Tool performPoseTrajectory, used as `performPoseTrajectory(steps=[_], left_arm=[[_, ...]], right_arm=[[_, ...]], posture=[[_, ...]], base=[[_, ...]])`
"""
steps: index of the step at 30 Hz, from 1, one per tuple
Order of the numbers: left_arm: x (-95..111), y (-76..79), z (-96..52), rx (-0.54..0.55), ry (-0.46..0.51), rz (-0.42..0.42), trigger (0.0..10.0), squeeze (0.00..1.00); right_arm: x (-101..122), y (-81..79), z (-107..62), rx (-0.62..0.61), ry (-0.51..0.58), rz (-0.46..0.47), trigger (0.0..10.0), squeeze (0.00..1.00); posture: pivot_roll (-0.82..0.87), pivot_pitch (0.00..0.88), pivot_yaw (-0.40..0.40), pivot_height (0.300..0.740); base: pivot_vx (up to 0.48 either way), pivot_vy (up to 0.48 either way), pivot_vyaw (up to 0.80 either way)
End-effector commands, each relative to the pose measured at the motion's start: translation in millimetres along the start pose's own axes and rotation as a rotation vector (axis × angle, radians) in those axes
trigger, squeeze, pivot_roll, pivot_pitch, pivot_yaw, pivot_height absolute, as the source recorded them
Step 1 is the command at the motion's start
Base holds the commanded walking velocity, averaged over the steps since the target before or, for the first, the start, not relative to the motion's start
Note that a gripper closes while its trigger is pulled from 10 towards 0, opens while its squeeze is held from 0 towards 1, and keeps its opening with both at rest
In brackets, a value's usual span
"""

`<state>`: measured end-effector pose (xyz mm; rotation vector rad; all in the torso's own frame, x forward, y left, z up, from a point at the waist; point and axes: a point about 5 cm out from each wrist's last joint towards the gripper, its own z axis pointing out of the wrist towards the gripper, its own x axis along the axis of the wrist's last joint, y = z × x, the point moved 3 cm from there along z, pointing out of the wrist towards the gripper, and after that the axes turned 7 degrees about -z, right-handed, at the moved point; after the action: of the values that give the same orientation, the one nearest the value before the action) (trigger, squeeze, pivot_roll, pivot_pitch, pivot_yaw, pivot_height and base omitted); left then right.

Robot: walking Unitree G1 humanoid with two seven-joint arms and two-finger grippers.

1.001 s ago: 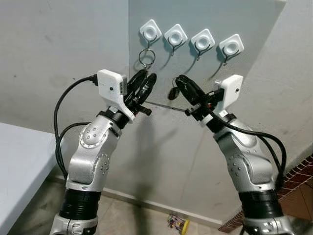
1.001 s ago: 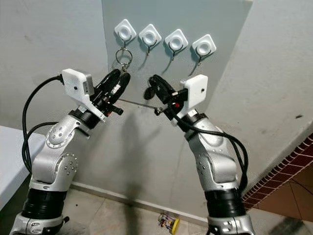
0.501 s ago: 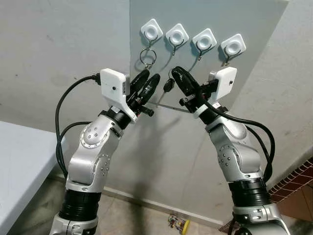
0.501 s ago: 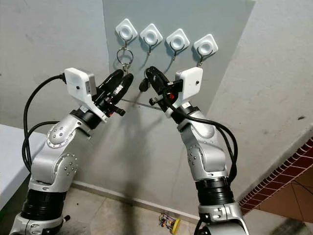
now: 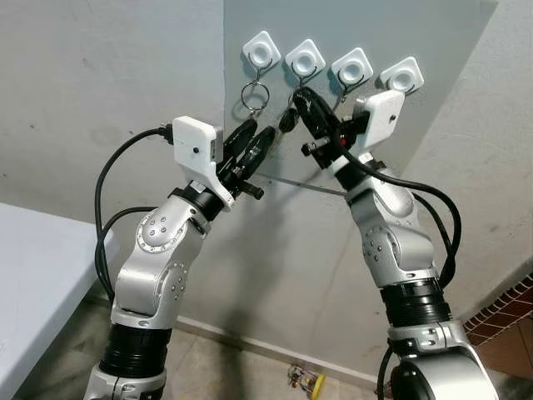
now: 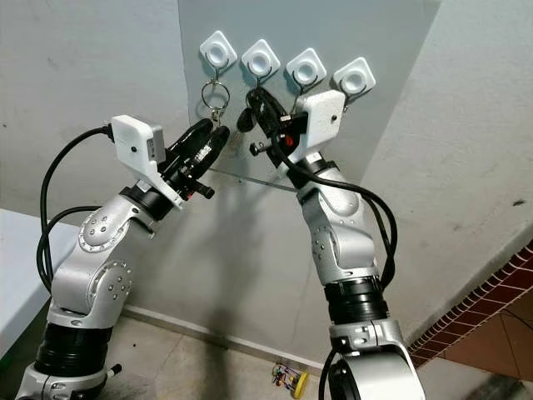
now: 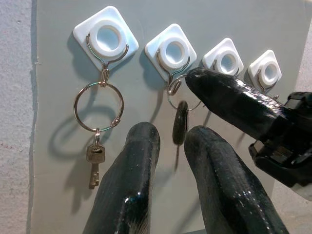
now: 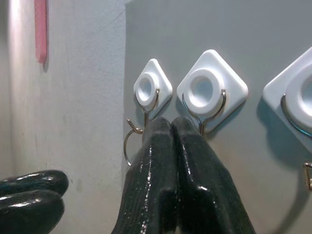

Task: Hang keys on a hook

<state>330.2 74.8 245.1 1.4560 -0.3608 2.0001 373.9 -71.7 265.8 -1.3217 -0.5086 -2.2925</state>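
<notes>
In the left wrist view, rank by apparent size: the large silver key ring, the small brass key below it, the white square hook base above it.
1. White square hook base; large silver key ring looks about equal, so unranked.
2. Small brass key.

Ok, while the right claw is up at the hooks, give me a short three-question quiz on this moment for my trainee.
1. How many white hooks are on the grey panel?
2. True or false: the brass key hangs from the hook farthest to the robot's right.
3. At which hook does the right claw hold the black key? A) first from the robot's left B) second from the left C) fourth from the left

Key: 1. four; 2. false; 3. B
</notes>
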Motion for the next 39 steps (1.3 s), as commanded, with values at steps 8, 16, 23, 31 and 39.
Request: performPoseTrajectory(steps=[8,16,23,31,39], left_arm=[[4,3.8,-0.2,-0.011,0.008,0.004,10.0,0.0],[5,3.3,-0.3,-0.008,0.011,0.004,10.0,0.0],[7,2.5,-0.4,-0.004,0.015,0.003,10.0,0.0],[8,1.6,-0.5,0.003,0.016,0.003,10.0,0.0],[8,-0.8,-1.3,0.021,0.021,0.004,10.0,0.0]], right_arm=[[5,14.7,9.8,-0.09,0.001,0.009,10.0,0.0],[-2,19.7,11.3,-0.141,-0.041,0.03,10.0,0.0],[-8,24.8,6.4,-0.169,-0.06,0.092,10.0,1.0],[-8,28.8,5.5,-0.191,-0.058,0.103,10.0,1.0],[-3,26.8,4.1,-0.155,-0.008,0.113,10.0,1.0]], posture=[[0.04,0.0,-0.063,0.74],[0.04,0.0,-0.062,0.74],[0.04,0.0,-0.061,0.74],[0.04,0.0,-0.063,0.74],[0.05,0.0,-0.067,0.74]], base=[[0.0,0.0,0.0],[0.0,0.0,0.0],[0.0,0.0,0.0],[0.0,0.0,0.0],[0.0,0.0,0.0]])
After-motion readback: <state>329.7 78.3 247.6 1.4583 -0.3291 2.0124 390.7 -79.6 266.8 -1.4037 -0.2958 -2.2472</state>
